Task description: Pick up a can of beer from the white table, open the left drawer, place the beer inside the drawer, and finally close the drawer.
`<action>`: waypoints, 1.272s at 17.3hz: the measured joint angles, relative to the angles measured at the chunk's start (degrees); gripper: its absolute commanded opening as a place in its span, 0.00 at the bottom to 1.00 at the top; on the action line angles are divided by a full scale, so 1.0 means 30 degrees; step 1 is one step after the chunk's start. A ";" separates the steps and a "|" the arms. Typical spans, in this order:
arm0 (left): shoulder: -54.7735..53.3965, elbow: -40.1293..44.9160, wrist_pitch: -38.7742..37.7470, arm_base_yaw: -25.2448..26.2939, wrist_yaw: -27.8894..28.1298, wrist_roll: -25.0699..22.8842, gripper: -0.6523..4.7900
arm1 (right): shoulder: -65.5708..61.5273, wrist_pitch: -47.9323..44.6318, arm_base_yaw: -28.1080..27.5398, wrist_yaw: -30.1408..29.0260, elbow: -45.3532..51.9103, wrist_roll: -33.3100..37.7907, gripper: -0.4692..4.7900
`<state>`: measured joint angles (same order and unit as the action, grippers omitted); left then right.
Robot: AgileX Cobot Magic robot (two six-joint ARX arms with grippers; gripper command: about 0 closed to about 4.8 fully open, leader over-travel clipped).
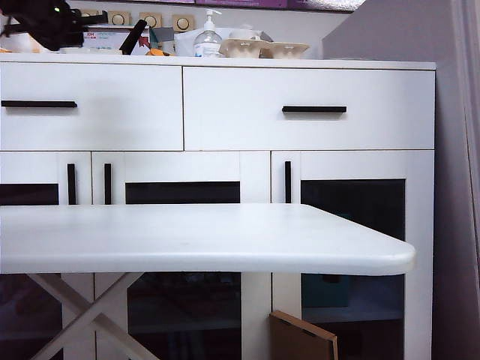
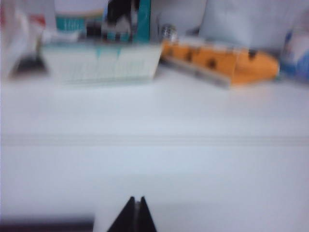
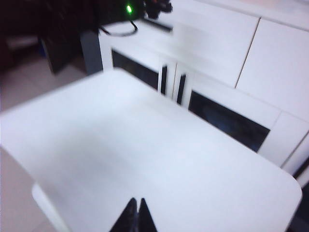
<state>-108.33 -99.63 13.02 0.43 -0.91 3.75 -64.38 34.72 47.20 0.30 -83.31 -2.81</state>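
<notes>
White cabinet [image 1: 225, 172] across the background, left drawer [image 1: 90, 109] flush with its front, black bar handle [image 1: 39, 104] level. White table [image 1: 187, 240] in front, top bare. Clutter along the cabinet top: pump bottle [image 1: 208, 37], orange box [image 2: 222, 60]. Left gripper [image 2: 136, 215] up at the cabinet top, fingers pressed together, holding nothing. Right gripper [image 3: 135, 215] above the table, likewise pinched together, empty. Can of beer nowhere visible.
</notes>
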 measured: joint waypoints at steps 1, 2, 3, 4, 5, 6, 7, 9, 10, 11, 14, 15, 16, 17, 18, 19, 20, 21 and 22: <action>0.0947 0.1078 -0.0124 -0.0138 -0.0007 0.0080 0.11 | 0.0000 0.0306 0.0007 -0.0007 0.0015 -0.0102 0.08; 0.1909 0.2062 -0.0066 -0.0262 -0.0036 0.0211 0.11 | 0.0015 0.0430 0.0007 -0.0029 0.0131 -0.0219 0.08; 0.3235 0.3351 0.0364 -0.0488 -0.0066 0.0284 0.11 | 0.0146 0.0430 0.0000 -0.0226 0.0517 -0.0444 0.08; 0.4532 0.4626 0.1071 -0.0721 -0.0058 0.0321 0.11 | 0.0342 0.0430 -0.0007 -0.0488 0.0954 -0.0539 0.08; 0.6047 0.6251 0.1581 -0.0954 -0.0051 0.0335 0.11 | 0.0656 0.0423 0.0007 -0.0845 0.1479 -0.0597 0.08; 0.7839 0.8233 0.1639 -0.1341 -0.0051 0.0335 0.11 | 0.1428 0.0313 0.0000 -0.1246 0.2433 -0.0612 0.08; 0.9559 1.0083 0.1596 -0.1880 -0.0022 0.0313 0.11 | 0.2543 -0.0058 0.0000 -0.1559 0.3687 -0.0619 0.08; 1.3712 1.4083 0.1064 -0.3228 0.0372 0.0284 0.11 | 0.4765 -0.0663 -0.0015 -0.1625 0.5989 -0.0663 0.08; 1.5824 1.5584 0.1078 -0.4095 0.0845 0.0277 0.11 | 0.6054 -0.1377 -0.0160 -0.1625 0.7227 -0.0663 0.08; 1.8025 1.6932 0.0852 -0.4874 0.1392 0.0262 0.11 | 0.7584 -0.1923 -0.0270 -0.1610 0.8517 -0.0641 0.08; 2.2010 1.9526 -0.1719 -0.5413 0.1231 0.0262 0.11 | 0.9777 -0.3031 -0.0262 -0.1617 1.0841 -0.0590 0.08; 2.2921 2.0021 -0.2630 -0.5406 0.1071 0.0262 0.11 | 1.0134 -0.3031 -0.0262 -0.1617 1.1293 -0.0597 0.08; 2.3911 2.0524 -0.3337 -0.5421 0.0874 -0.0015 0.11 | 1.0477 -0.2965 -0.0204 -0.1632 1.1759 -0.0590 0.08; 2.4866 2.1311 -0.3198 -0.5413 0.0561 -0.0568 0.11 | 1.0673 -0.2572 -0.0189 -0.1668 1.1956 -0.0590 0.08; 2.5543 2.2076 -0.3271 -0.5413 0.0503 -0.0729 0.11 | 1.0732 -0.2237 -0.0219 -0.1654 1.1985 -0.0590 0.08; 2.6119 2.2986 -0.3271 -0.5413 0.0503 -0.0794 0.11 | 1.0732 -0.1763 -0.0219 -0.1661 1.2007 -0.0590 0.08; 2.6811 2.4247 -0.3300 -0.5413 0.0503 -0.0736 0.11 | 1.0710 -0.1304 -0.0219 -0.1661 1.2021 -0.0590 0.08; 2.7270 2.5165 -0.3570 -0.5421 0.0481 -0.0415 0.11 | 1.0710 -0.1035 -0.0219 -0.1661 1.2029 -0.0590 0.08; 2.7846 2.6272 -0.3432 -0.5421 0.0423 0.0240 0.11 | 1.0710 -0.0925 -0.0219 -0.1661 1.2029 -0.0590 0.08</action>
<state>-24.80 -20.82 2.72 -15.84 0.36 4.47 -32.25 31.94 46.54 -4.69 -47.22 -4.58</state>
